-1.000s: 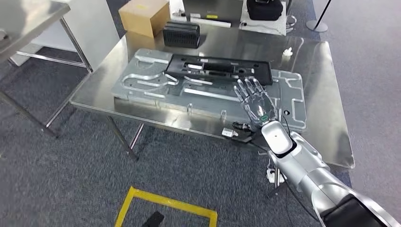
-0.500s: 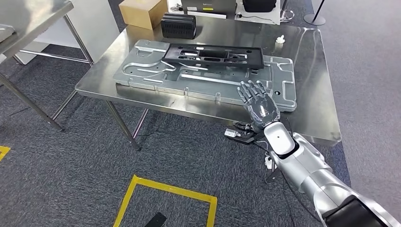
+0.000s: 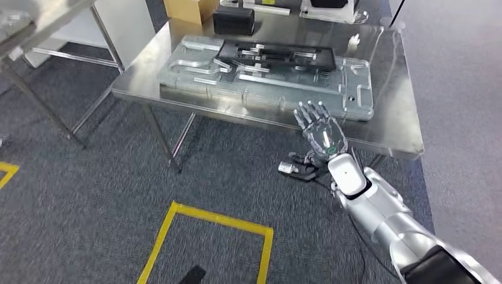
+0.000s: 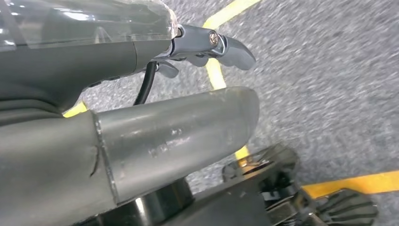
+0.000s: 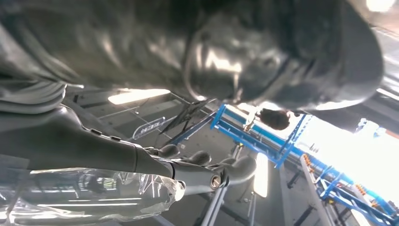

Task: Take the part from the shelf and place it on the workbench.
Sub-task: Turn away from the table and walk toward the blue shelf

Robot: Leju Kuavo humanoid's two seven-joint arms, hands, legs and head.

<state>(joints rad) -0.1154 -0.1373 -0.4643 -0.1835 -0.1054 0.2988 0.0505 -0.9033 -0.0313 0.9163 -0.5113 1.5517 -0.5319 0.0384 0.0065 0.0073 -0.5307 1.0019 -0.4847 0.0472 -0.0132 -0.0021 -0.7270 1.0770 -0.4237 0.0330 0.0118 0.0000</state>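
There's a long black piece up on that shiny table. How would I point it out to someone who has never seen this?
Find the steel workbench ahead of the robot. A big grey metal plate with cut-out channels lies on it, and the black part rests on the plate's far half. It is the only long, flat, slotted black frame; the black box behind is short and blocky.

Workshop: steel workbench (image 3: 391,127), metal fixture plate (image 3: 284,89).

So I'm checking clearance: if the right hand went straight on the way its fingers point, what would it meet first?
Probably the workbench's near edge, then the grey metal plate on it. The right hand is open; its height against the tabletop is unclear.
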